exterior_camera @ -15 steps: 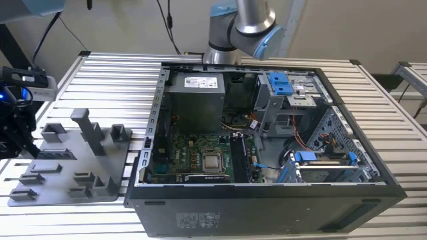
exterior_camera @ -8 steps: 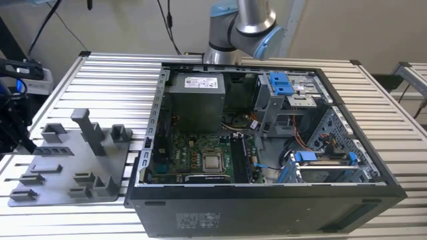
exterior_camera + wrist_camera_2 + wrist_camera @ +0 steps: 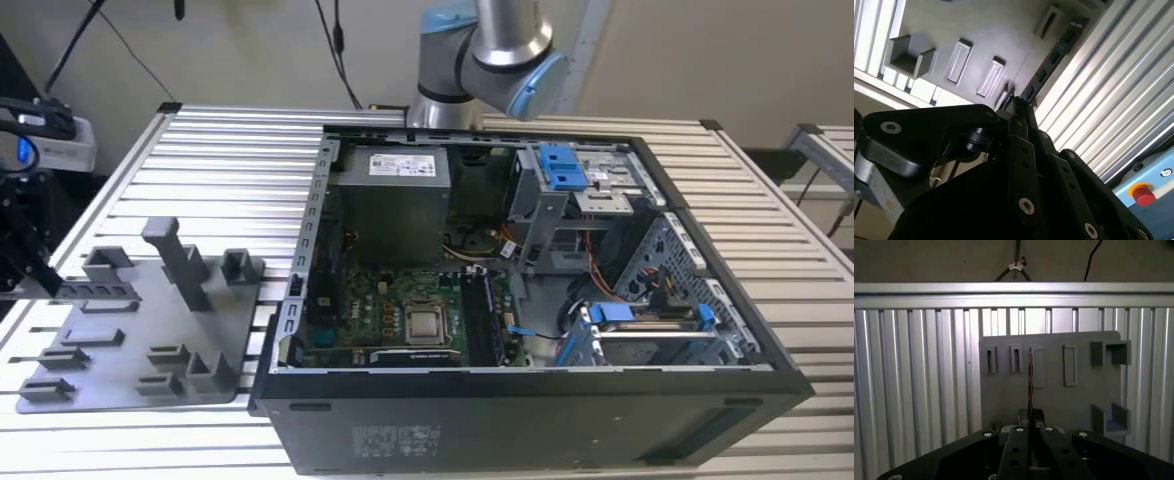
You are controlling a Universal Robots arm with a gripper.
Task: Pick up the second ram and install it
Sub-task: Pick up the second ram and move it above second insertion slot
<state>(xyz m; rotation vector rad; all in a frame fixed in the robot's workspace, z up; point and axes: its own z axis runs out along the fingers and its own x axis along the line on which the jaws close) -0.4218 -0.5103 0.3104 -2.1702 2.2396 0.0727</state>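
Note:
My gripper (image 3: pixel 1017 103) is shut on the second ram (image 3: pixel 1054 55), a slim dark stick with small black chips that juts out past the fingertips. In the first wrist view the ram (image 3: pixel 1030 382) shows edge-on, held between the fingers (image 3: pixel 1019 432) over the grey fixture plate (image 3: pixel 1054 400). In the exterior view the gripper (image 3: pixel 40 280) is at the far left edge, raised well above the fixture plate (image 3: pixel 127 330). The stick is clear of its holder.
An open computer case (image 3: pixel 534 400) lies on the ribbed aluminium table (image 3: pixel 214 160), right of the plate in the exterior view. Inside are the motherboard (image 3: pixel 400 320), its memory slots (image 3: pixel 483 315) and blue drive brackets (image 3: pixel 641 315). Upright blocks (image 3: pixel 180 260) stand on the plate. A red button (image 3: pixel 1141 195) is nearby.

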